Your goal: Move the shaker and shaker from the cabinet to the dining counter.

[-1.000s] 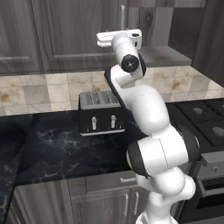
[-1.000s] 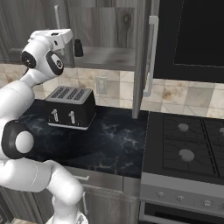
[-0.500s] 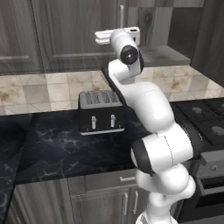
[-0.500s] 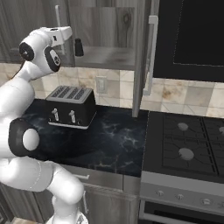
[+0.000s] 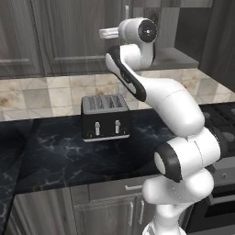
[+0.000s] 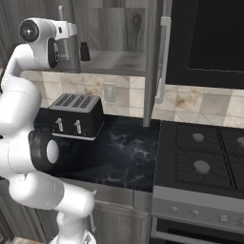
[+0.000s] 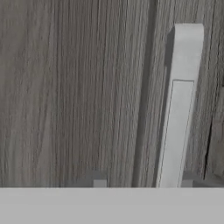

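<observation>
A small black shaker (image 6: 85,51) stands on the grey shelf (image 6: 119,62) of the cabinet, whose right door (image 6: 153,71) hangs open. My gripper (image 6: 74,29) is raised to the upper left of the shaker, in front of the cabinet's left door (image 5: 82,36). In the hand view the wood-grain door (image 7: 74,87) is close ahead. Its silver bar handle (image 7: 179,109) runs down between my fingertips, nearer the right one. The gripper (image 7: 143,183) is open, its jaws narrowed around the handle with a gap on the left. The dining counter is out of view.
A black four-slot toaster (image 5: 104,117) sits on the black marble worktop (image 5: 55,156) under the cabinet, backed by beige tiles. A stove (image 6: 205,152) lies to the right, with a dark built-in appliance (image 6: 209,38) above it.
The hand has risen a little toward the left door's handle and the fingers have drawn much closer together. The toaster and shaker have not moved.
</observation>
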